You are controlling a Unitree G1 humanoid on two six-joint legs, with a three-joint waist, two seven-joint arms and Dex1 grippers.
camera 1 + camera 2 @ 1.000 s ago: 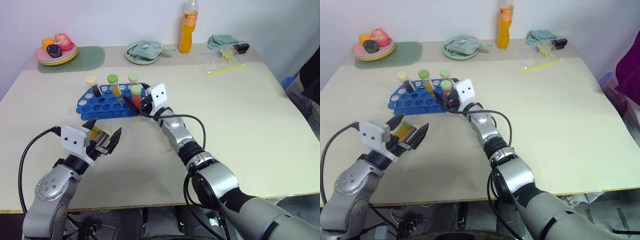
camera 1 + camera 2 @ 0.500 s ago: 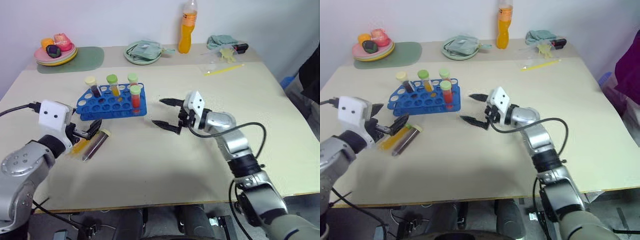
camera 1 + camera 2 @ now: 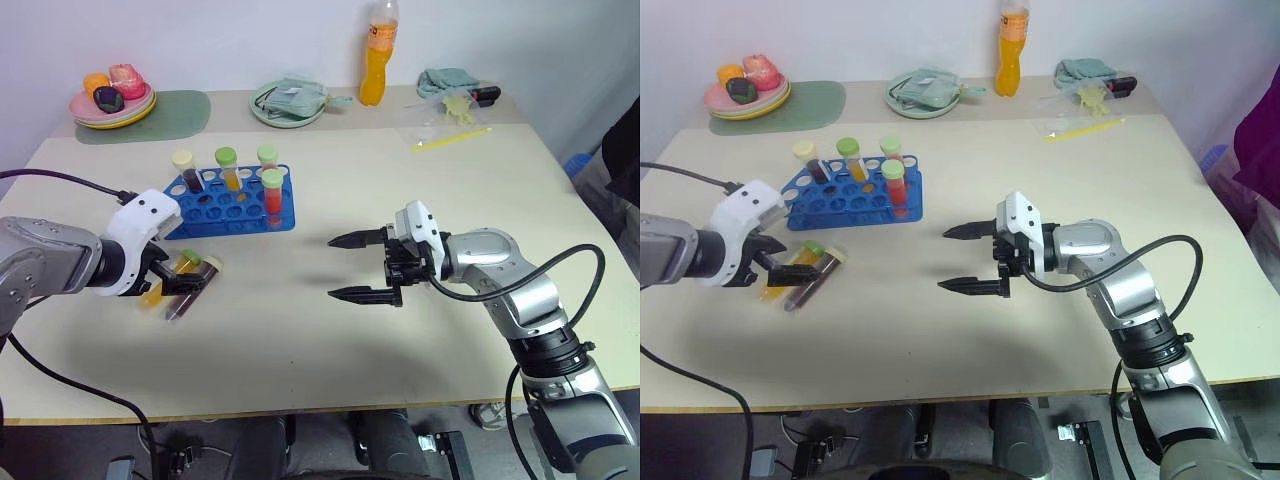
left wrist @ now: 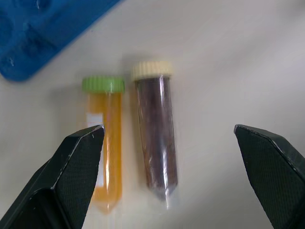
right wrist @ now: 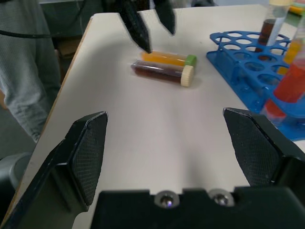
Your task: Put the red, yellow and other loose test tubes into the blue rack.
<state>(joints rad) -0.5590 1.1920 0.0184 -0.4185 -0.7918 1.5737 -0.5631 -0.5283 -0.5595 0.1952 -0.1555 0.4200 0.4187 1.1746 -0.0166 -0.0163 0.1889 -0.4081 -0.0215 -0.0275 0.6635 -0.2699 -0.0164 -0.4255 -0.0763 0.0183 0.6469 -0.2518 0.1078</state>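
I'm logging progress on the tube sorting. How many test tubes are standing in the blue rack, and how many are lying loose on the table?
Standing in the blue rack: 4
Lying loose on the table: 2, a green-capped yellow tube and a cream-capped dark tube
Total: 6

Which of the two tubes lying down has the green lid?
The orange tube; the dark brown tube lying beside it has a cream lid.

Right pincer (image 3: 356, 267) withdrawn from blue rack (image 3: 228, 208), now wide open mid-counter. Left pincer (image 3: 172, 277) hovering open above yellow tube (image 4: 105, 145) and dark tube (image 4: 157, 138) on counter.
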